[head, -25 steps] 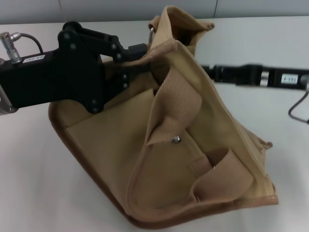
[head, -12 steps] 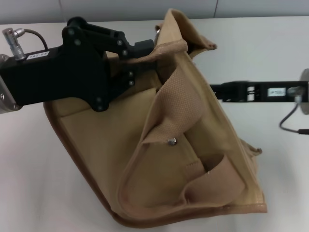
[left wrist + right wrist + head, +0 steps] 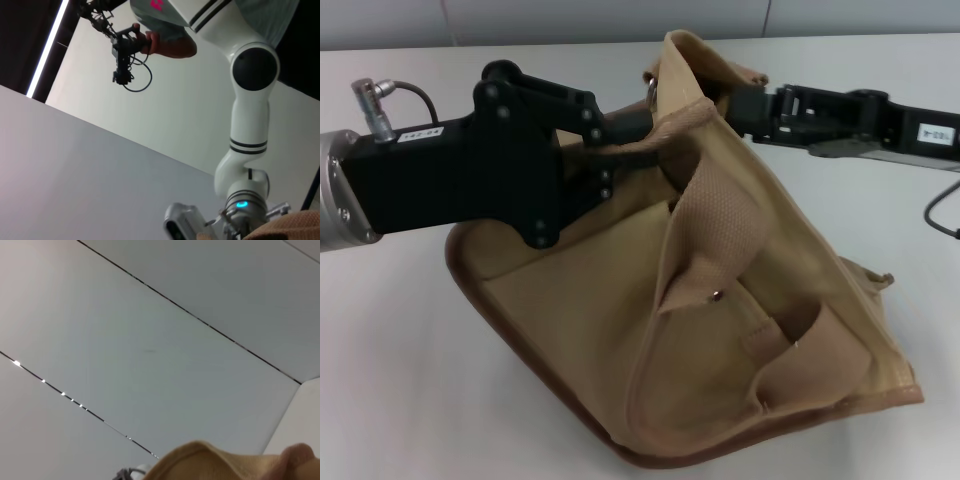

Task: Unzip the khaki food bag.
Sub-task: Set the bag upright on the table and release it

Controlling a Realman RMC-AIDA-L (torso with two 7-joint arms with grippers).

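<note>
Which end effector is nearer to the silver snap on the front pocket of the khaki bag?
Left. The left end effector is at the bag's upper edge, above the silver snap on the khaki food bag. The right end effector reaches the bag's top from the far side.

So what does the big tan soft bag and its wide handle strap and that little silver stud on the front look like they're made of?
The khaki food bag looks like matte tan canvas: it folds and creases softly, and its edges carry darker brown trim. The wide handle strap shows a coarse ribbed weave, likely webbing. The silver snap glints, so probably metal.
</note>
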